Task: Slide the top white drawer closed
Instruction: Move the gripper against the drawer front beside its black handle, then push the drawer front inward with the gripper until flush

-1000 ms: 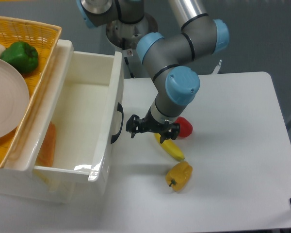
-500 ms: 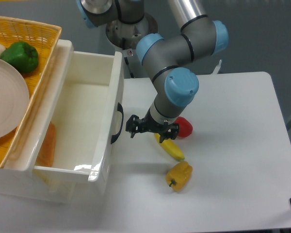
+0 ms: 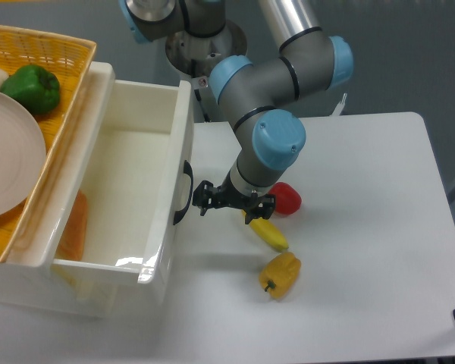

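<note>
The top white drawer (image 3: 129,182) stands pulled far out of the white cabinet, a deep glossy box with something orange visible inside it. Its curved black handle (image 3: 185,192) faces right. My gripper (image 3: 226,205) hangs just right of that handle, a small gap away, well above the table. Its black fingers look spread apart with nothing between them. The lower drawer is mostly hidden under the open one.
A yellow wicker basket (image 3: 57,53) on the cabinet holds a white plate (image 3: 7,163) and a green pepper (image 3: 32,89). Right of the gripper on the white table (image 3: 364,227) lie a red pepper (image 3: 287,198), a banana (image 3: 269,233) and a yellow pepper (image 3: 280,274).
The arm has shifted slightly left, bringing the gripper closer to the drawer's handle. The drawer has not moved.
</note>
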Tool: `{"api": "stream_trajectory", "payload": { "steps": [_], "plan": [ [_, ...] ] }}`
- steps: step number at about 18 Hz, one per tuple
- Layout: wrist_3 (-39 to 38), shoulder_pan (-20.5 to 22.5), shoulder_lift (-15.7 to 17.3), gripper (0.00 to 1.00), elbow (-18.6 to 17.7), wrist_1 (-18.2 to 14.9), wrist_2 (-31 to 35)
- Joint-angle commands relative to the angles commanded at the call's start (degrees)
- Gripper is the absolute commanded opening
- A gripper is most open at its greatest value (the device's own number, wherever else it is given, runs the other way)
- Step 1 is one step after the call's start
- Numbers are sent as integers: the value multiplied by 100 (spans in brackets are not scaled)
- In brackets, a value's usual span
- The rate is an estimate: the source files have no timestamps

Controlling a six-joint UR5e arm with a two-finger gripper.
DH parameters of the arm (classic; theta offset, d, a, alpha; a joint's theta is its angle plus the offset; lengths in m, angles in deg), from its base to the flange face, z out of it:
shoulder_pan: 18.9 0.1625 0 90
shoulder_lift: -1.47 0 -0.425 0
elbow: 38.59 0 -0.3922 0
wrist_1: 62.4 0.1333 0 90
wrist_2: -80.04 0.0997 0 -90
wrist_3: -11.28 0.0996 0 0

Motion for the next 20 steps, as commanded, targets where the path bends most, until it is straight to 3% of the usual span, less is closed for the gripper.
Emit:
{"api": "stream_trajectory", "payload": {
  "steps": [20],
  "plan": [
    [-26, -457, 53, 100, 0, -18, 9]
  ]
}}
